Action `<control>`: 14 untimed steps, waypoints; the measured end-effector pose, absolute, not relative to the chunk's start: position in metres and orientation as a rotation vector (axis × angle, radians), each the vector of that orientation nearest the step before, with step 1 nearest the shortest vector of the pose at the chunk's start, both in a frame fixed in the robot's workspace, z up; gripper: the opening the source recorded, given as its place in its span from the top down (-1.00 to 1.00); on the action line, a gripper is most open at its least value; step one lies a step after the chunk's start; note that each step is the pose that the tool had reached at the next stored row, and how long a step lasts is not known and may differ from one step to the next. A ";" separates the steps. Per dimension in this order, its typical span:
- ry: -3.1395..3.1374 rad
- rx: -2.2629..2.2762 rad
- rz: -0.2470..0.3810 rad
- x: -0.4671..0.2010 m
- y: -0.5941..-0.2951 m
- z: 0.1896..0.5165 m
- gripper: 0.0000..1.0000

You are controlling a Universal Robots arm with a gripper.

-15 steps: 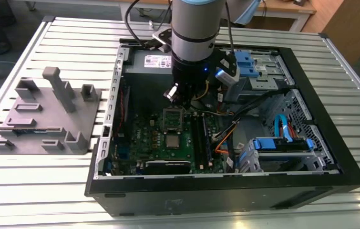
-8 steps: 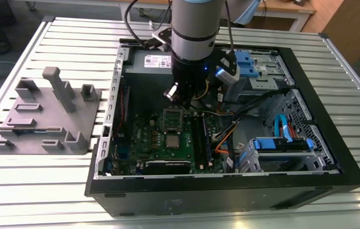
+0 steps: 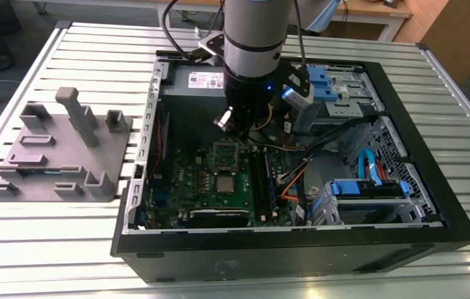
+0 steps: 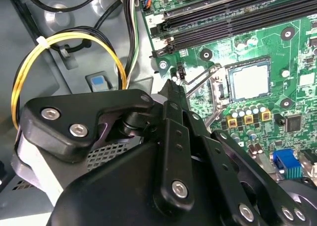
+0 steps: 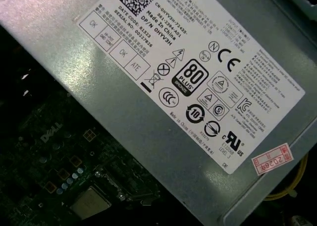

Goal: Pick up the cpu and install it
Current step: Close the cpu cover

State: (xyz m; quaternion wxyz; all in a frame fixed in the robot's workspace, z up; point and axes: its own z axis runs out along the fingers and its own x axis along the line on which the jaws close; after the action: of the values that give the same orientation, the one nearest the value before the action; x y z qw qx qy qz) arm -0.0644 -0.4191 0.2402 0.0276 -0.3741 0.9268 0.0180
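Note:
The cpu [image 3: 226, 184] is a small silvery square lying flat in its socket on the green motherboard [image 3: 197, 180], inside the open computer case [image 3: 301, 249]. It also appears in both wrist views, as the cpu [image 4: 250, 81] and the cpu [image 5: 89, 202]. The socket's metal frame [image 3: 225, 152] stands raised behind it and the wire lever [image 4: 198, 77] is swung up. My gripper [image 3: 236, 124] hangs above the board, behind the socket and apart from the cpu. Its black linkage [image 4: 173, 151] covers the near part of the second wrist view. Nothing can be seen in its grasp.
A grey plastic fixture [image 3: 60, 149] stands on the slatted table [image 3: 52, 249] at the exterior view's left. The grey power supply [image 5: 198, 87] sits at the back of the case. Yellow cables [image 4: 64, 37], black memory slots [image 4: 237, 13] and blue drive bays [image 3: 368, 187] crowd the case.

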 end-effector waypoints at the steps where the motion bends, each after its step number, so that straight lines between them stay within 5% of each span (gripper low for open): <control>1: 2.861 -1.156 0.056 -0.064 -0.419 0.241 0.79; 14: 2.850 -1.178 0.060 -0.065 -0.425 0.246 0.79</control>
State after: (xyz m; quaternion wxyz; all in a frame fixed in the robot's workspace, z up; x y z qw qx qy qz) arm -0.0653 -0.4254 0.2462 0.0284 -0.3817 0.9236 0.0196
